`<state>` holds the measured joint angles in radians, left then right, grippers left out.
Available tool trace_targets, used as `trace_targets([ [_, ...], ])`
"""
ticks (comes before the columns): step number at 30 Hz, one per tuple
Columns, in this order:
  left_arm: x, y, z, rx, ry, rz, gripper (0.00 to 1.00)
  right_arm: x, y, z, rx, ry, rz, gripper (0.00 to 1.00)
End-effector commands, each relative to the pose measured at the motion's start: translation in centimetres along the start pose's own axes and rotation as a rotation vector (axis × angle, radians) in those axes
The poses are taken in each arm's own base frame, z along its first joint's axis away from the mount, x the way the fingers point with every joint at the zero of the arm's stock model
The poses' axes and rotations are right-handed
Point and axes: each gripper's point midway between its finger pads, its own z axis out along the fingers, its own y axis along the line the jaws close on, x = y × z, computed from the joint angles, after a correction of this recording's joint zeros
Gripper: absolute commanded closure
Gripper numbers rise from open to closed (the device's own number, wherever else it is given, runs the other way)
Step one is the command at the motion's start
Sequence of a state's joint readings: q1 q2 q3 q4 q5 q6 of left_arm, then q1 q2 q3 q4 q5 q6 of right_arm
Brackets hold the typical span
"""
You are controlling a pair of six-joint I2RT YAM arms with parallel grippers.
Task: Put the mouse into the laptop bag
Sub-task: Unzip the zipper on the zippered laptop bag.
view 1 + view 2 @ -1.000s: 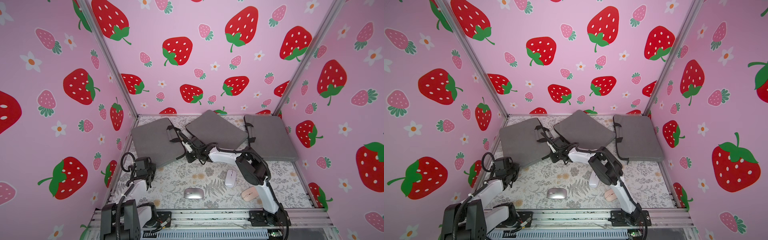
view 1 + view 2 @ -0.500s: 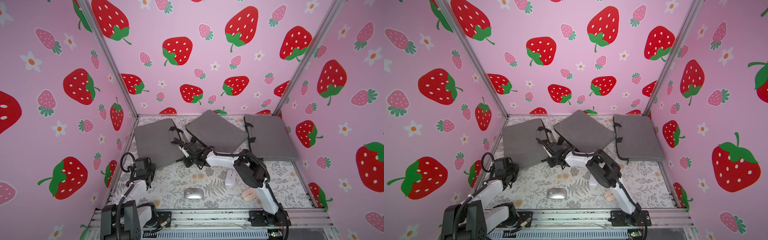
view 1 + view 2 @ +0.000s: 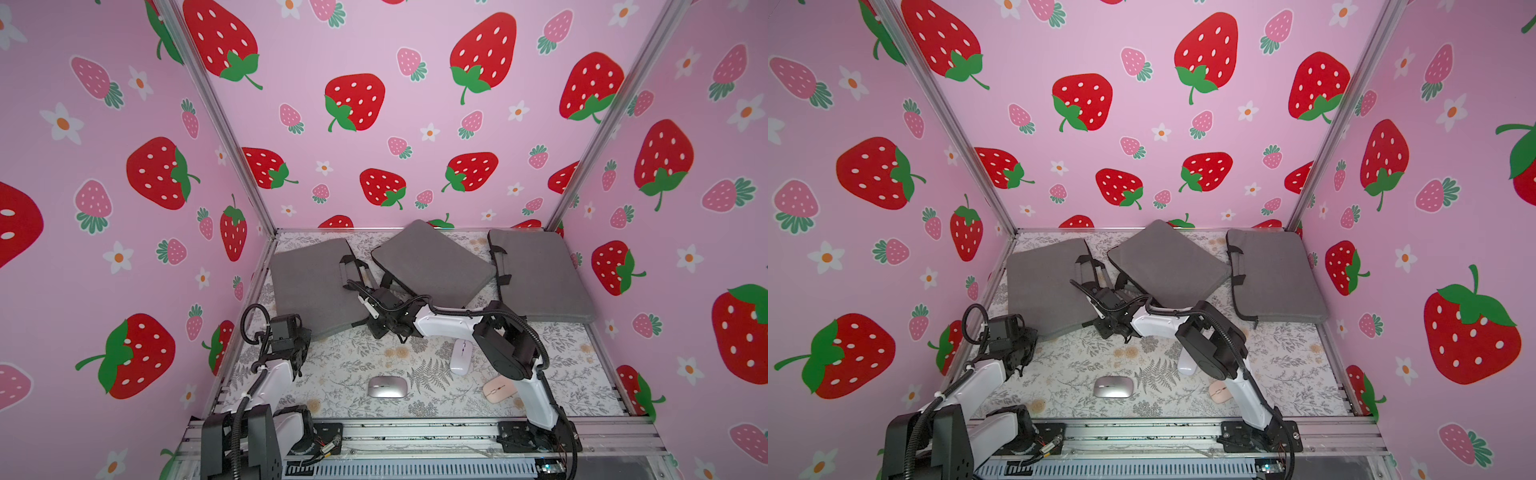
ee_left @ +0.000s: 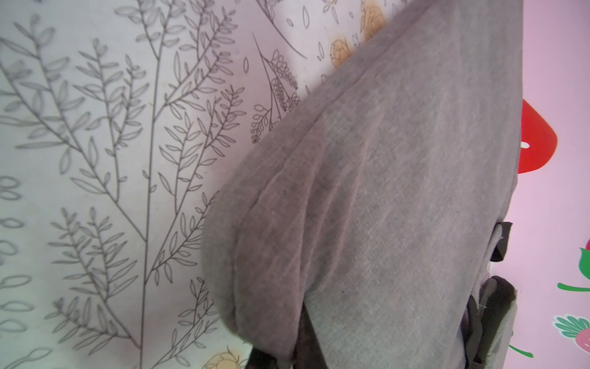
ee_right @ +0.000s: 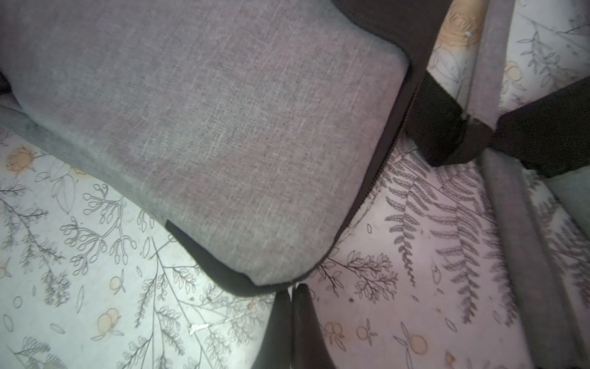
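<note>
The white mouse, silver mouse and pink mouse lie on the table, nearer the front edge than the right gripper. Its fingers are pressed together at the laptop bag's zipper corner. The left gripper is nearly closed beside the bag's near corner.

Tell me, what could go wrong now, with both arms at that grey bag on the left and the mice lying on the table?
The right gripper is shut at the zipper corner of the left bag; so small a hold could slip. The left gripper pinches only the next near corner, so the bag may slide or twist instead of opening. The right elbow hangs close to the white mouse and pink mouse; swinging back, it might knock them.
</note>
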<state>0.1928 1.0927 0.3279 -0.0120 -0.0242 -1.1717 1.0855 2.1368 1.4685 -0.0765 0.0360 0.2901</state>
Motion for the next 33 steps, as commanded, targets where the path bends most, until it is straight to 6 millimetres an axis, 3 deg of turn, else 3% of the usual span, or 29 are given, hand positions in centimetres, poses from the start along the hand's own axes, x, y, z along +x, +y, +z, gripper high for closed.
trace_targets([
  [1, 1.0, 2.3, 0.0, -0.099, 0.044, 0.017, 1.00, -1.1, 1.0, -1.6, -0.044, -0.021, -0.006, 1.00],
  [4, 1.8, 1.6, 0.0, -0.063, 0.091, 0.010, 1.00, -1.1, 1.7, -1.5, -0.079, -0.015, 0.004, 1.00],
  [5, 2.2, 1.1, 0.0, -0.036, 0.116, 0.007, 0.87, -1.1, 1.8, -1.5, -0.084, -0.014, 0.007, 1.00],
  [7, 3.1, 0.5, -0.2, 0.004, 0.157, -0.012, 0.52, -1.1, 1.9, -1.4, -0.088, -0.009, 0.010, 1.00],
  [10, 4.2, -0.2, -0.7, 0.033, 0.222, -0.026, 0.33, -1.2, 2.0, -1.4, -0.090, -0.004, 0.012, 1.00],
  [12, 4.7, -0.5, -1.0, 0.036, 0.253, -0.025, 0.28, -1.2, 2.1, -1.4, -0.089, -0.002, 0.013, 1.00],
  [17, 6.0, -1.2, -1.1, 0.056, 0.298, -0.022, 0.27, -1.3, 2.2, -1.6, -0.088, -0.003, 0.010, 1.00],
  [19, 6.0, -1.4, -0.9, 0.070, 0.285, -0.024, 0.28, -1.3, 2.4, -1.6, -0.090, -0.003, 0.008, 1.00],
  [21, 6.1, -1.6, -0.7, 0.077, 0.273, -0.020, 0.36, -1.2, 2.6, -1.7, -0.093, -0.001, 0.006, 1.00],
  [23, 6.2, -1.7, -0.3, 0.079, 0.266, -0.017, 0.59, -1.1, 2.7, -1.7, -0.093, 0.002, 0.001, 1.00],
  [26, 6.2, -1.8, 0.3, 0.074, 0.267, -0.021, 0.84, -0.9, 2.9, -1.7, -0.096, 0.004, -0.003, 1.00],
  [29, 6.4, -1.8, 0.7, 0.066, 0.277, -0.024, 0.99, -0.6, 3.0, -1.6, -0.094, 0.009, -0.005, 1.00],
  [33, 6.6, -2.0, 1.0, 0.063, 0.291, -0.030, 1.00, -0.3, 3.5, -1.4, -0.101, 0.015, -0.012, 1.00],
])
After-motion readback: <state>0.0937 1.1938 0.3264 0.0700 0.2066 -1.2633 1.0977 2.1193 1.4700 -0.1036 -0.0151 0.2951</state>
